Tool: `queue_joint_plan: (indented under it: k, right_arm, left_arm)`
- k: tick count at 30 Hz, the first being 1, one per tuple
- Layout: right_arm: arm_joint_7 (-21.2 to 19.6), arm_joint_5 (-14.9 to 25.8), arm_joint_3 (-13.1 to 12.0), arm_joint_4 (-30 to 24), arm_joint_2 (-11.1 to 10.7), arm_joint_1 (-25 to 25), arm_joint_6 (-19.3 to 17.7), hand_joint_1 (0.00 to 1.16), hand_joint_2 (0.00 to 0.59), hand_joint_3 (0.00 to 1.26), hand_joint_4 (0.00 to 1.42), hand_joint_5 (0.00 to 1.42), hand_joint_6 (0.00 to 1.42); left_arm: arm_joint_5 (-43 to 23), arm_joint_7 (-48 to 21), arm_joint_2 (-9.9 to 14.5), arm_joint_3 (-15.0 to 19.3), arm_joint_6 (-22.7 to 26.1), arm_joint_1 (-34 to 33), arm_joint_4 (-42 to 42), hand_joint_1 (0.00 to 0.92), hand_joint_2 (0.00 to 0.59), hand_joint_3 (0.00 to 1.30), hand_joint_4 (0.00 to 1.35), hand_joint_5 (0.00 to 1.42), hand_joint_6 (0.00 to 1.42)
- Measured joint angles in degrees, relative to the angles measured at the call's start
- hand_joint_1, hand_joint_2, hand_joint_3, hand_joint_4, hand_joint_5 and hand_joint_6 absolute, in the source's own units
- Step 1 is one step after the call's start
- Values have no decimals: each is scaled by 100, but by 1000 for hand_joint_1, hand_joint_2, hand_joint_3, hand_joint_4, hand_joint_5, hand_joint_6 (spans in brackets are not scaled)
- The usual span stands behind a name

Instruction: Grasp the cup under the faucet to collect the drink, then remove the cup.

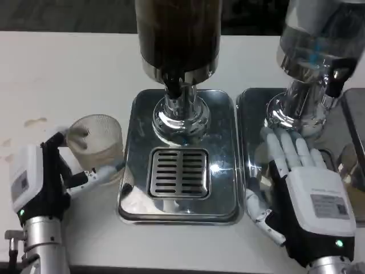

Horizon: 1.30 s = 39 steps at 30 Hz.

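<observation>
Head view: left hand (43,177) grips cup (97,142); right hand (302,182) flat, fingers spread.

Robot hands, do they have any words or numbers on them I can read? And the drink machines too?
No text here can be read.
Left hand: a small grey label on its white back, too blurred to read.
Right hand: a grey label on its white back, also too blurred.
Dark drink dispenser and clear dispenser: no writing to be seen.

Clear ribbed cup (97,142), dark-filled dispenser (178,34), shiny chrome slotted tray (178,154), white table (57,74).
</observation>
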Motion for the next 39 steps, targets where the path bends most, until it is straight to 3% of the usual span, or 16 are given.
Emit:
queue_joint_plan:
  k: [15,18,29,39]
  right_arm:
    - [-1,4,-43,69,-5,-178,-73,139,539,13,0,0,48]
    - [-1,7,-65,131,-7,-219,-98,138,539,13,0,0,49]
    - [-10,8,-91,239,17,-279,-110,134,539,13,0,0,49]
    - [-26,8,-145,238,71,-280,-112,133,539,13,0,0,49]
  left_arm:
    - [147,241,17,-46,-231,55,-436,636,0,843,1013,1154,1312]
    - [332,241,14,-230,-344,108,-621,636,0,840,1012,1153,1312]
    - [702,143,-212,-710,-416,123,-759,635,0,837,1002,1140,1291]
    - [850,-127,-599,-995,-153,-514,-349,634,0,837,1011,1151,1291]
